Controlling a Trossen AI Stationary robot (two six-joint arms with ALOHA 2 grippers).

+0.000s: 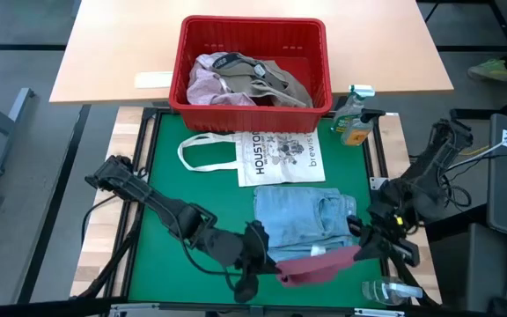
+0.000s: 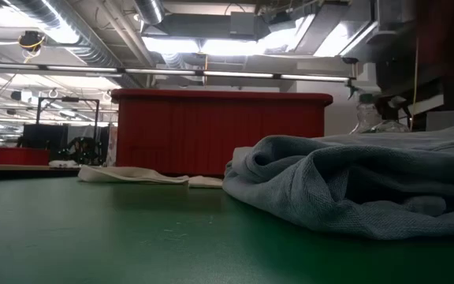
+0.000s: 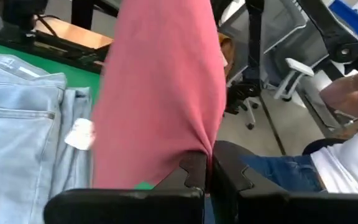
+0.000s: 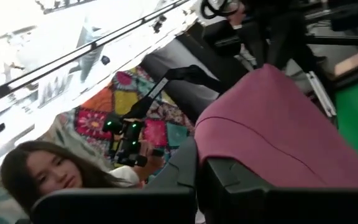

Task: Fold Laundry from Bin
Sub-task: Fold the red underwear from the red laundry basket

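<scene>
One soft, light maroon cloth garment (image 1: 317, 264), judged limp and best taken by its edges, is held stretched above the table's near edge, pinched by the closed left gripper (image 1: 255, 261) and closed right gripper (image 1: 360, 246), beside one folded light-blue denim piece (image 1: 304, 217), while a few pieces remain in the one red slotted plastic bin (image 1: 252, 32).

White tote bag (image 1: 282, 158) reads "HOUSTON" — smaller word beside it, perhaps "brewski".

Both arms are raised (elbows bent), left tool (image 1: 255, 261) and right tool (image 1: 365, 244) clamped
</scene>
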